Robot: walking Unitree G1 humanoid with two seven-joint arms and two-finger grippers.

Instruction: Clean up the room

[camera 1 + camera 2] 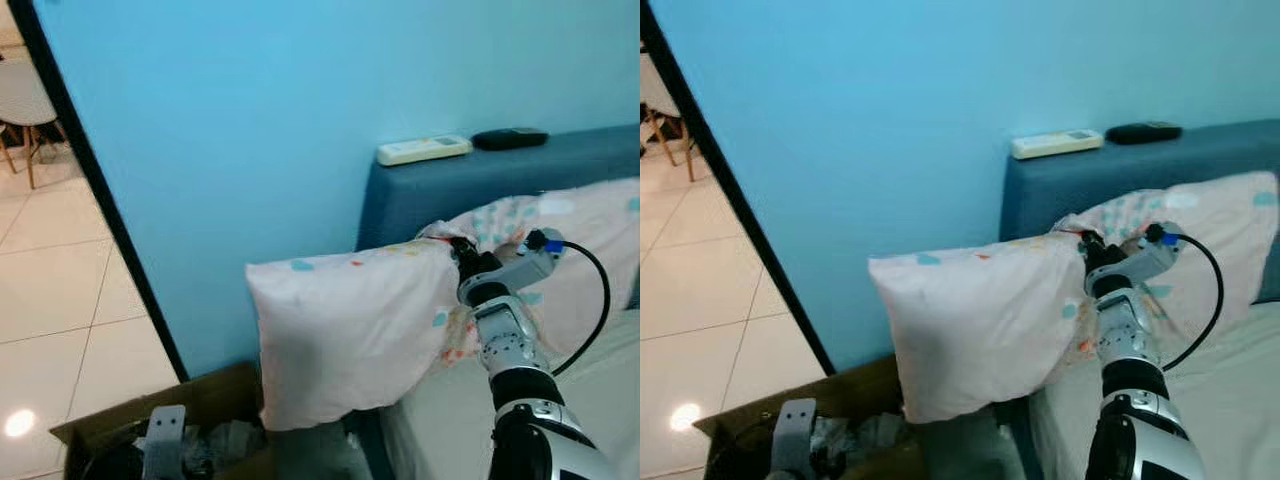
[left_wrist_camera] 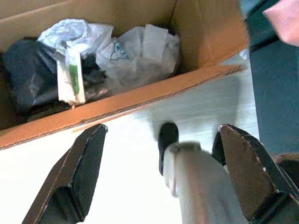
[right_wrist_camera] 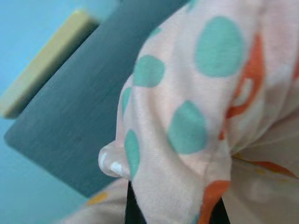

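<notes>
1. Nearest the robot, low on its left, the left end effector hangs with its two black fingers spread wide and nothing between them, above pale floor beside a cardboard box.
2. Inside that box lie crumpled white plastic bags, a dark bag and a small white-and-green packet.
3. On the right, the silver right arm reaches forward over the bed, a black cable looping off its wrist.
4. At its tip the right end effector is clenched on the pillow, pinching a bunched fold of the white, teal-dotted cover.
5. That pillow sticks out past the bed's left edge, above the box, while its right end overlaps a second pillow leaning on the headboard.
6. Behind them stands the blue-grey headboard, with a cream remote control and a flat black object resting on its top edge.
7. Farthest back is the light blue wall; off to the left, white floor tiles lead to a chair.
</notes>
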